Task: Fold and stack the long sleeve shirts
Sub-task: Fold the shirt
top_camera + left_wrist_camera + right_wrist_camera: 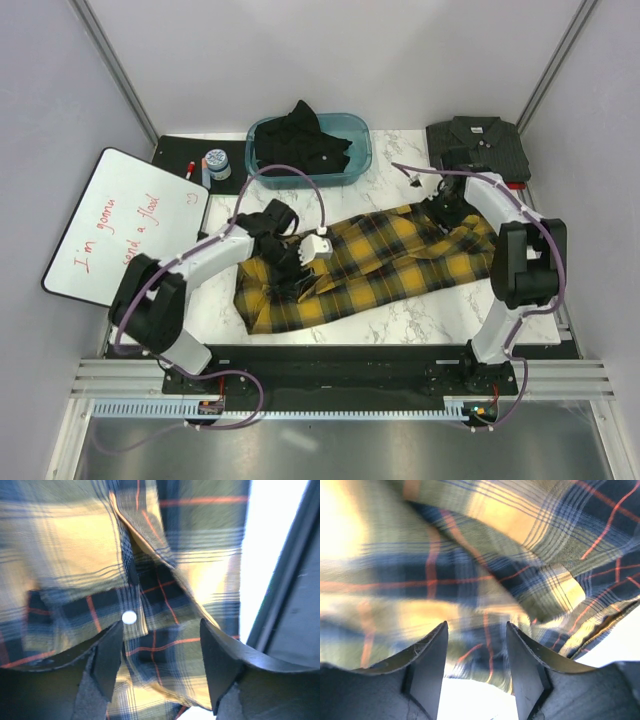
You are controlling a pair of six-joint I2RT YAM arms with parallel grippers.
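Button [129,617] on plaid shirt [370,265] shows in left wrist view only.

Overhead view bright and sharp; wrist views blurred (white glare at the edges).

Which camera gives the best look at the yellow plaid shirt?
The top external view: only it shows nearly the whole plaid shirt spread over the marble table. The left wrist view shows a close patch with a white button; the right wrist view shows only blurred folds.
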